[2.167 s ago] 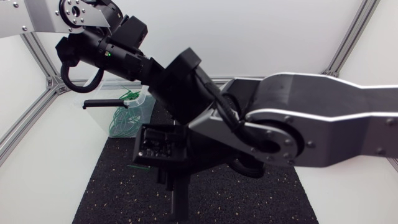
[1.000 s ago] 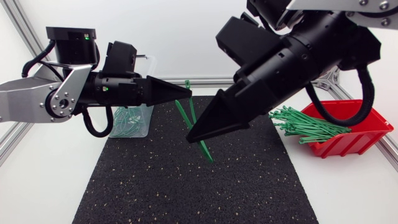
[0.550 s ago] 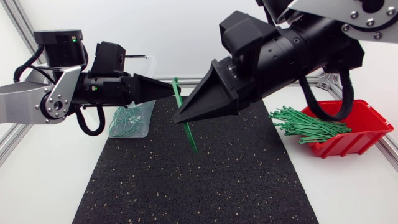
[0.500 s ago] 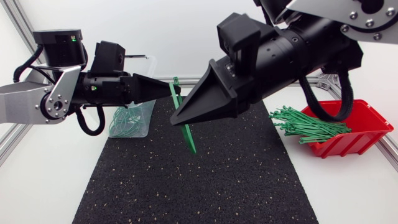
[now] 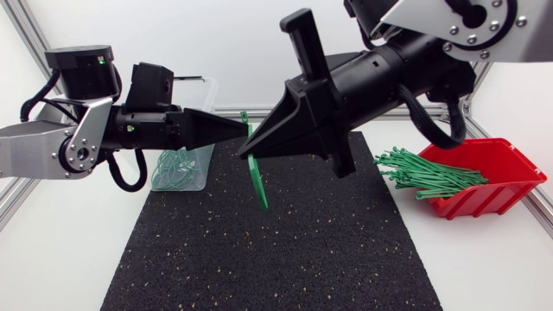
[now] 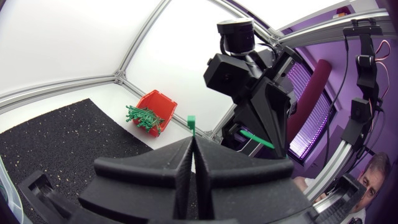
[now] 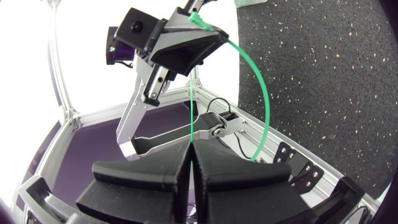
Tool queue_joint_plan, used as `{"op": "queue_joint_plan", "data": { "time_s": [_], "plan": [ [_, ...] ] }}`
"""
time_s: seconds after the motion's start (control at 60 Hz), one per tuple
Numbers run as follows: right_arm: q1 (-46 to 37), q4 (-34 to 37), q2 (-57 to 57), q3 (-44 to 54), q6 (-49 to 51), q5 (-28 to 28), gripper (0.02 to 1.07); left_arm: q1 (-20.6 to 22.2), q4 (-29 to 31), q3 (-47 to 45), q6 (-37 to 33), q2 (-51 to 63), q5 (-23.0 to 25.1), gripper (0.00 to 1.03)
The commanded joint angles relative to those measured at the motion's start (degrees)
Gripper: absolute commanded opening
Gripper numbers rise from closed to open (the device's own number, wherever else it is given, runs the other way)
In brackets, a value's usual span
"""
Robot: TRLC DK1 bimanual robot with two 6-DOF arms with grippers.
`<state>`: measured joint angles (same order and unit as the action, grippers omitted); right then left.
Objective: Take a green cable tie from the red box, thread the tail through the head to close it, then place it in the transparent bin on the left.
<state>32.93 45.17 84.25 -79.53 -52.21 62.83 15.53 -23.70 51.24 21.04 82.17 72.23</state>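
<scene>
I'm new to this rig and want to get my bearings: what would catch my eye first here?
The left end effector and right end effector meet tip to tip above the black mat, both shut on one green cable tie that bows between them. Right of the mat, a red box overflows with more green ties.

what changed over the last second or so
The right gripper rose toward the left gripper and rolled over, which bowed the cable tie into an arc between them. Both grippers stayed shut on the tie. The left arm hardly shifted, and the red box and transparent bin stayed put.
</scene>
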Motion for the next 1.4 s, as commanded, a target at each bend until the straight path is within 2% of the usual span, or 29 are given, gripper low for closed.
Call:
{"op": "queue_joint_plan", "data": {
  "time_s": [0.0, 0.167, 0.65, 0.817, 1.117, 1.383],
  "plan": [
    [0.1, 1.2, 2.9, -2.3, -3.0, 0.4, 0.07, -0.3, -1.7, -1.6, 0.9, 0.4, 1.1, 0.03],
    [0.0, 2.2, 4.9, -5.0, -3.5, 2.1, 0.07, -0.2, -2.8, -2.3, 1.0, 0.3, 1.1, 0.03],
    [1.8, 3.3, 5.1, -10.0, -5.4, 2.8, 0.07, -0.4, -4.2, -2.8, 2.6, -3.2, 0.8, 0.03],
    [2.2, 3.4, 4.3, -10.1, -5.4, 2.8, 0.07, 0.1, -6.3, -1.7, 5.0, -4.3, -0.1, 0.03],
    [1.3, 3.8, 3.9, -9.2, -5.6, 2.8, 0.07, 1.6, -10.6, -3.8, 5.1, -6.6, -1.5, 0.03],
    [-0.1, 4.1, 3.9, -8.7, -5.8, 2.8, 0.07, 0.5, -11.8, -5.6, 4.3, -4.2, -1.6, 0.03]
  ]
}}
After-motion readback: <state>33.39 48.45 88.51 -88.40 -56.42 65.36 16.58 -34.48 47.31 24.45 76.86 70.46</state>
